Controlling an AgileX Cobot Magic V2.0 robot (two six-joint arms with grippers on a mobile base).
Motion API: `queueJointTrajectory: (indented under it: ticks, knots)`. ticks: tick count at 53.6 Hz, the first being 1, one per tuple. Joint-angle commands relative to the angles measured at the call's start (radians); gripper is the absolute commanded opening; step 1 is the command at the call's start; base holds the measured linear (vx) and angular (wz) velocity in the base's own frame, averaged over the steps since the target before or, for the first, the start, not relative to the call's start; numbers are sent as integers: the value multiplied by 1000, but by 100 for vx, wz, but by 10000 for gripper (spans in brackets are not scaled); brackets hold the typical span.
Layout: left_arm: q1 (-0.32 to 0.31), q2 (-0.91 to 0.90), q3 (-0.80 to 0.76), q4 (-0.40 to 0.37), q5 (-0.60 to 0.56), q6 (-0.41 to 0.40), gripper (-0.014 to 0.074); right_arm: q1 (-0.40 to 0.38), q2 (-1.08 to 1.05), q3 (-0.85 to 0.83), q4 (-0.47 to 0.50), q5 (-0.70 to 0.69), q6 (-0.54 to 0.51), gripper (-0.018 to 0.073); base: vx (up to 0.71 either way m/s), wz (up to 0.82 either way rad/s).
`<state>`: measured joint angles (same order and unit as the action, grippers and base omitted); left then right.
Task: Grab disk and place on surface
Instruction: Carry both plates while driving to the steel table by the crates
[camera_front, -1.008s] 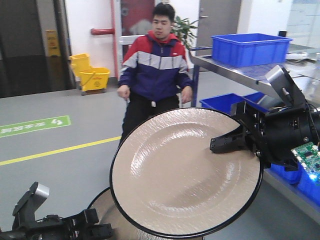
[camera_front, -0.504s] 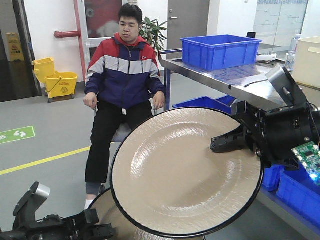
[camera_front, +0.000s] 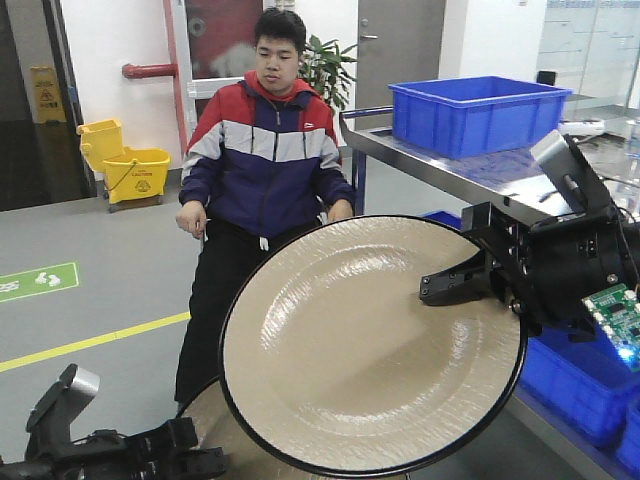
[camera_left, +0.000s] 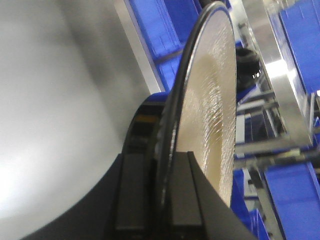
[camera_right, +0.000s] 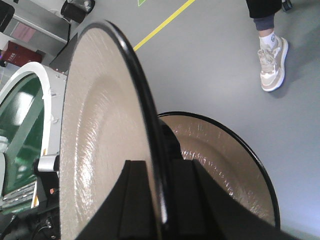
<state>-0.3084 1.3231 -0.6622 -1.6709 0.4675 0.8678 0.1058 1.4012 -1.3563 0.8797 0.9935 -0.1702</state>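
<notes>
My left gripper (camera_left: 160, 165) clenched on lower disk (camera_front: 212, 432), held in air | upper disk (camera_front: 370, 345) tilted aloft, rim pinched by my right gripper (camera_front: 435, 290) | step: carry, I judge; surface unseen | next: level, lower, let go

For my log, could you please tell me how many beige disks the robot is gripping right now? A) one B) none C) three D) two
D: the right gripper pinches the rim of the upper disk, and the left gripper pinches that of the lower disk.

R pincer (camera_right: 159, 172) clamps disk (camera_right: 95, 140) at its rim.
</notes>
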Motion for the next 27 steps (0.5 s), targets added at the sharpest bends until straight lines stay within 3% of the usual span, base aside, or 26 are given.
queueJointTrajectory:
  ticks: [1, 27]
  knots:
    - [-3, -33, -36, -113, 52, -13, 1, -2, -38, -40, 105, -57, -3, -8, 42, 14]
    - [-3, -33, -36, -113, 52, -13, 1, -2, -38, -40, 105, -57, -3, -8, 44, 2]
